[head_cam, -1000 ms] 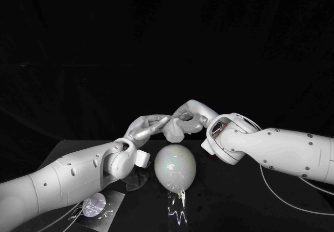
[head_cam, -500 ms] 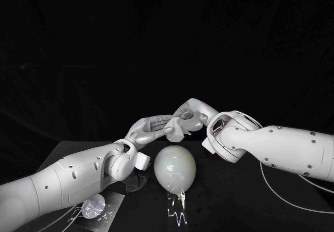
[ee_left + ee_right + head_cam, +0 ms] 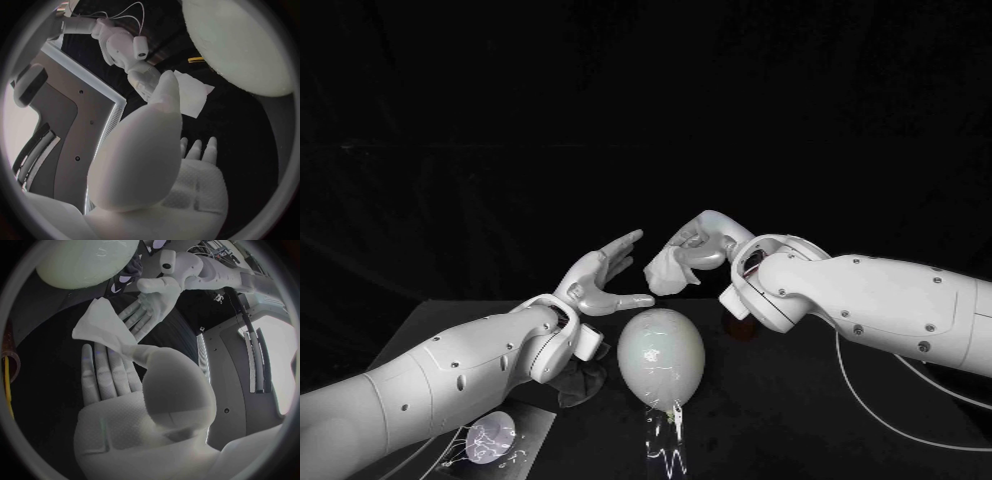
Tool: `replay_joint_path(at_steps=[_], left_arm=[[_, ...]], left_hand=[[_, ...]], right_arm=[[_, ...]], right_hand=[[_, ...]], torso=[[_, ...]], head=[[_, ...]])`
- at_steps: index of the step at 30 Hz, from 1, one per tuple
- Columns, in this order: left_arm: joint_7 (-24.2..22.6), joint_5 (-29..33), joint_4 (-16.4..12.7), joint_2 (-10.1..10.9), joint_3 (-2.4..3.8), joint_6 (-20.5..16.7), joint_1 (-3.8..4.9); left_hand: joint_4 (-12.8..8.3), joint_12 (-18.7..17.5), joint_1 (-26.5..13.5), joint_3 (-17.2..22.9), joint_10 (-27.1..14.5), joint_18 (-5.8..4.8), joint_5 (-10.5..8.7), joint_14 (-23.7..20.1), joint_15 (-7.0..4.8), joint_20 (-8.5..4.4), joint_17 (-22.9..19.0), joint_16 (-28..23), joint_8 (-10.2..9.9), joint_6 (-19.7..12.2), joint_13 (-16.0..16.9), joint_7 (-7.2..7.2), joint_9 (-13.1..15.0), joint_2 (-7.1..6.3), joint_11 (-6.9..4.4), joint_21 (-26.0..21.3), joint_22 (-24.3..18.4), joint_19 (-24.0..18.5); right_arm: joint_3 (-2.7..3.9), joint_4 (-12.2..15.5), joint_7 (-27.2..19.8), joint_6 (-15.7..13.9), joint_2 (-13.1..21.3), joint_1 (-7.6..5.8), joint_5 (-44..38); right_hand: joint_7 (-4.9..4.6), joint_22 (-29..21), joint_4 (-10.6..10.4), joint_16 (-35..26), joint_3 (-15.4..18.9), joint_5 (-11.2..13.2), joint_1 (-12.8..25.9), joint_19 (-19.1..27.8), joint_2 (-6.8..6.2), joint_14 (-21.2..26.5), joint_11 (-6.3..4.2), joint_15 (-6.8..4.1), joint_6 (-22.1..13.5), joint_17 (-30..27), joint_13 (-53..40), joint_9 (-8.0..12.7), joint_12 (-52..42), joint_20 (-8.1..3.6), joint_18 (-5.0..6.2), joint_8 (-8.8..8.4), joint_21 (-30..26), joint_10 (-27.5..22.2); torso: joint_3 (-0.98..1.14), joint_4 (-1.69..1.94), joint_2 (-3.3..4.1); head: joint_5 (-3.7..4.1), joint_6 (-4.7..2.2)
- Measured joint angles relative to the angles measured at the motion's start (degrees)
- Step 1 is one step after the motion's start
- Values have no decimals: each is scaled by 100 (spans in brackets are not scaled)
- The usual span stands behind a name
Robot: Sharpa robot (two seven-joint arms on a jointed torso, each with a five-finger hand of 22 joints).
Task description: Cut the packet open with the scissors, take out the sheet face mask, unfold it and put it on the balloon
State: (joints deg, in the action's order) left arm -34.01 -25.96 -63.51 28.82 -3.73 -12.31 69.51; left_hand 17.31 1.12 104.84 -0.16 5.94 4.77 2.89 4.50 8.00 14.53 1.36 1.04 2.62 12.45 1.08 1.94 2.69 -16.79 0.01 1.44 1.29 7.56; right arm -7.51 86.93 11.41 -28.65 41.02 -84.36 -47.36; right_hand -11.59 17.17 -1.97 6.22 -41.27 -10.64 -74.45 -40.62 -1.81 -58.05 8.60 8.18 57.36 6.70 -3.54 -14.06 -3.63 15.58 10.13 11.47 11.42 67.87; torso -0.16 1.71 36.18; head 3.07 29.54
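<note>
Right hand [image 3: 704, 243] pinches the folded sheet mask [image 3: 666, 272] above the balloon [image 3: 661, 350] on the black table [image 3: 790, 420]; left hand [image 3: 603, 277] alongside, fingers spread, empty. A shiny crumpled wrapper [image 3: 492, 438] lies at the table's near edge.

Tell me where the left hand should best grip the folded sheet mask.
Probably the free lower corner of the sheet mask, coming from the side of the left hand. The right hand pinches its upper part, so the folded sheet hangs loose above the balloon, its free edge toward the open left hand.
</note>
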Motion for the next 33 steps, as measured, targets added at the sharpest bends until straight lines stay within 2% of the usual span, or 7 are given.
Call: replay_joint_path(at_steps=[7, 12, 15, 17, 25, 27, 33], left_arm=[[-152, -910, 212, -111, 0, -415, -18], [-239, -1392, 419, -256, 0, -805, -23], [-273, -1555, 524, -342, 0, -1035, -23], [-292, -1612, 573, -386, 0, -1169, -24], [-366, -1678, 734, -509, 5, -1673, -25], [-382, -1673, 763, -535, 7, -1765, -25], [-440, -1595, 810, -598, 10, -2020, -26]], left_hand=[[-19, 0, 11, 276, 16, -1, 0, -20, -20, -50, 3, 0, 0, 62, 2, 61, 13, -11, 15, 0, 0, -50], [-41, 72, 24, 629, 362, 30, 0, 222, 53, -64, 85, 67, 114, 406, 57, 404, 113, 5, 359, 11, 21, 55], [-40, 132, 24, 643, 697, 234, 0, 569, 173, 5, 190, 197, 211, 670, 91, 624, 183, 160, 626, 119, 88, 337], [-32, 133, -4, 686, 819, 320, 0, 705, 182, 35, 232, 236, 215, 740, 91, 655, 209, 187, 665, 134, 108, 446], [-24, 133, 19, 754, 908, 324, 0, 780, 164, 53, 258, 251, 239, 782, 91, 657, 226, 210, 657, 161, 118, 507], [-25, 133, 19, 754, 908, 407, -1, 780, 164, 53, 258, 251, 239, 782, 91, 657, 226, 210, 657, 161, 118, 507], [-22, 104, 19, 492, 863, 411, 0, 780, 164, 53, 251, 251, 239, 687, 82, 646, 220, 210, 612, 161, 112, 507]], right_arm=[[0, -166, -127, -76, -93, -3, 550], [0, -259, -231, -173, -179, -17, 1065], [2, -318, -292, -231, -236, -33, 1449], [2, -352, -325, -260, -267, -49, 1693], [16, -409, -426, -328, -320, -91, 2641], [23, -408, -439, -333, -325, -94, 2816], [47, -401, -465, -341, -331, -106, 3261]], right_hand=[[15, 42, 48, 20, 17, -159, 53, -22, 9, -41, -20, 0, 15, 0, 0, -15, 0, -22, -3, -2, 68, 21], [35, 88, 81, 22, 15, -363, 111, -21, 8, -61, -32, -21, 34, 6, 0, -33, 0, -21, -7, 27, 134, 72], [35, 105, 97, 45, 31, -448, 166, -21, 15, -82, -52, -41, 34, 6, 0, -36, 0, -21, -16, 27, 149, 93], [35, 112, 105, 45, 22, -511, 195, -21, 1, -82, -56, -41, 33, 11, 0, -38, 0, -21, -42, 27, 173, 97], [41, 155, 165, 67, 22, -658, 254, -20, 14, -123, -53, -42, 65, 17, 0, -46, 0, -21, -45, 50, 207, 135], [41, 170, 172, 67, 19, -714, 254, -20, 14, -123, -71, -42, 66, 17, 0, -52, 0, -20, -46, 50, 245, 154], [63, 241, 269, 93, 15, -894, 348, -20, 42, -164, -88, -83, 88, 30, 0, -58, 0, -20, -48, 72, 333, 219]], torso=[[1, 1, 4], [2, 1, 4], [2, -3, 5], [2, -4, 5], [4, -7, 8], [4, -6, 7], [5, -6, 5]], head=[[3, -13], [-9, -25], [-13, -34], [-14, -48], [-14, -83], [-16, -94], [-21, -125]])
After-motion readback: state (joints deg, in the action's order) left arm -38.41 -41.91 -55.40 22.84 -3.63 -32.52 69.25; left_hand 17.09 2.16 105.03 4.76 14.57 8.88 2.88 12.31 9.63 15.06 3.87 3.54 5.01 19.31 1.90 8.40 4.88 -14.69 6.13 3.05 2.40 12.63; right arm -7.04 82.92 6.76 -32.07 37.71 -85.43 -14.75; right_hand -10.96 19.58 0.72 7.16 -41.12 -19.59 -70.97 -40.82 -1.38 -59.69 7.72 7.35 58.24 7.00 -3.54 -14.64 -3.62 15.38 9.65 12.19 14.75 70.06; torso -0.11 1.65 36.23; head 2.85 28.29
